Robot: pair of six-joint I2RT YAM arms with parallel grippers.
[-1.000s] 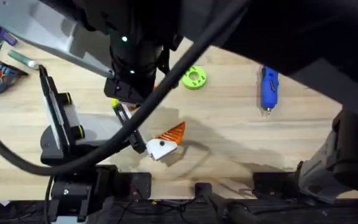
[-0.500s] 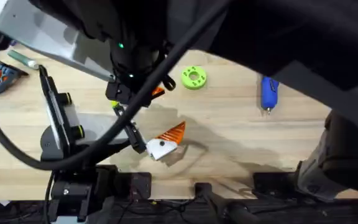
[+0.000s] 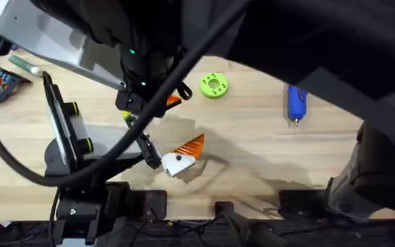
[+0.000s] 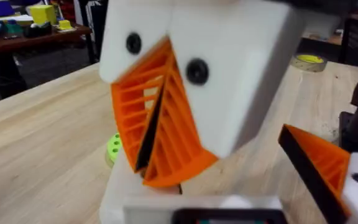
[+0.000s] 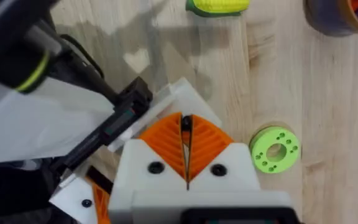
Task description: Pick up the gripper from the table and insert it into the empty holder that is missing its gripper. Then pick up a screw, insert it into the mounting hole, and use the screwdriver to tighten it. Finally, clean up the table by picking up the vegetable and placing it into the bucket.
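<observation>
My right gripper (image 5: 185, 127) is shut, its orange ribbed pads pressed on each other, with a small dark screw at their tips. It hangs directly over the left arm's bare white holder (image 4: 122, 191). The left wrist view shows the right gripper (image 4: 161, 174) close up, tips touching the holder. My left gripper (image 3: 166, 159) is open low near the table's front, with one orange finger (image 4: 319, 171) on its white mount. The blue screwdriver (image 3: 295, 96) lies at the right. The yellow-green vegetable (image 5: 219, 5) and the purple bucket (image 5: 340, 15) lie beyond.
A lime-green disc with holes (image 3: 214, 85) lies just right of the grippers. An orange and dark object (image 3: 2, 86) and a green stick (image 3: 26, 65) sit at the far left. The right arm's dark bulk hangs blurred over the table's back.
The right arm's dark bulk has shifted slightly towards the back left, and an orange tip now shows beneath it. The left arm and the table's things have not moved.
</observation>
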